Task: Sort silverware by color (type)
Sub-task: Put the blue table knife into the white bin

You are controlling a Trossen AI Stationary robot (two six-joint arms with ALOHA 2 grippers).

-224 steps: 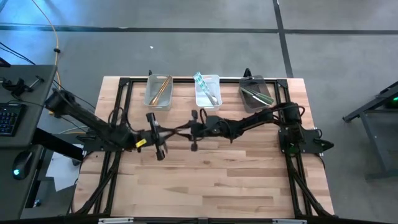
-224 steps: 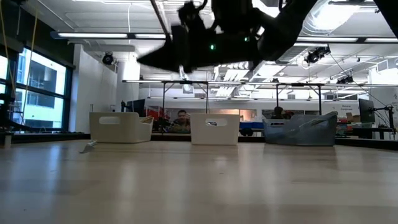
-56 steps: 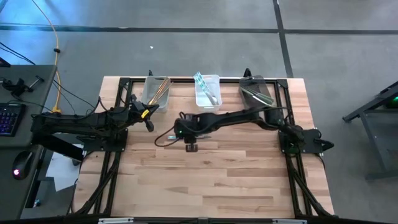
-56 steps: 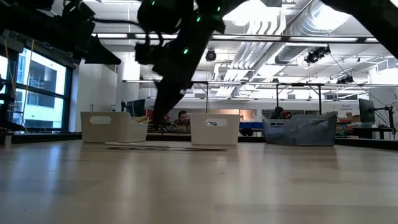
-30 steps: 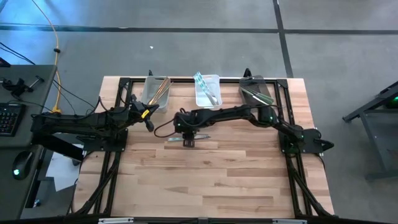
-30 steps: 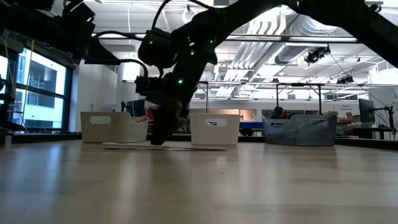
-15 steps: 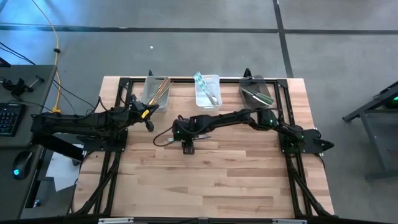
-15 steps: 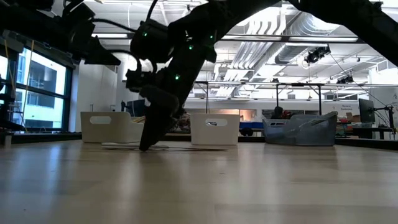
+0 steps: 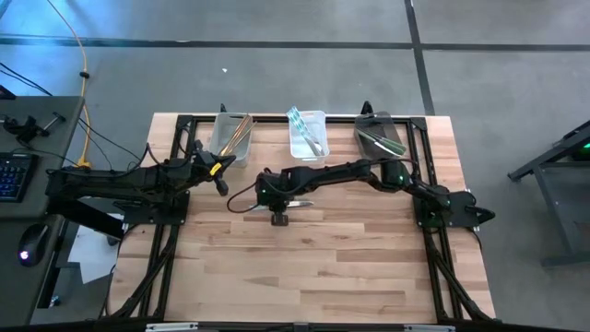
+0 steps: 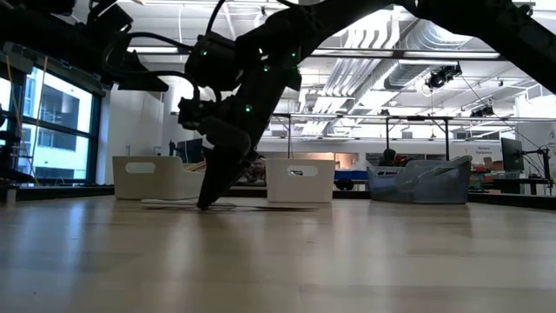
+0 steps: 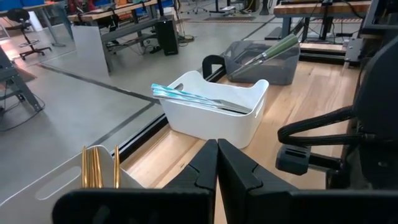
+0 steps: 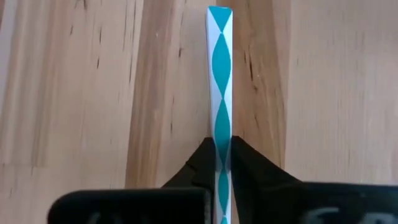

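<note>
One slim cutlery piece with a teal-and-white patterned handle (image 12: 219,74) lies flat on the wood near the table's middle (image 9: 300,203). My right gripper (image 12: 219,163) is reached over from the right, down at the table (image 10: 206,204), and is shut on this piece. My left gripper (image 11: 217,163) is shut on nothing and hovers by the left bin (image 9: 221,181). Gold pieces (image 11: 98,168) stand in the left bin, teal-silver ones (image 11: 193,99) lie in the white middle bin, and dark green ones (image 11: 270,50) in the grey right bin. My right gripper pinches the patterned handle (image 12: 219,134) between its two fingers, one on each long edge. The fingers (image 12: 199,163) come from above, slanting down. The piece runs straight out ahead of them and lies on the table, its free end (image 12: 219,12) farthest away.
Three bins sit in a row along the far edge: left (image 9: 233,136), middle (image 9: 308,135), right (image 9: 380,138). Black frame rails run down both sides of the table (image 9: 175,231). Bare wood fills the near half (image 9: 304,277).
My right gripper has come down from well above the piece until its fingertips reach the tabletop. The piece has stayed on the table. My left arm has moved toward the left bin and come lower.
</note>
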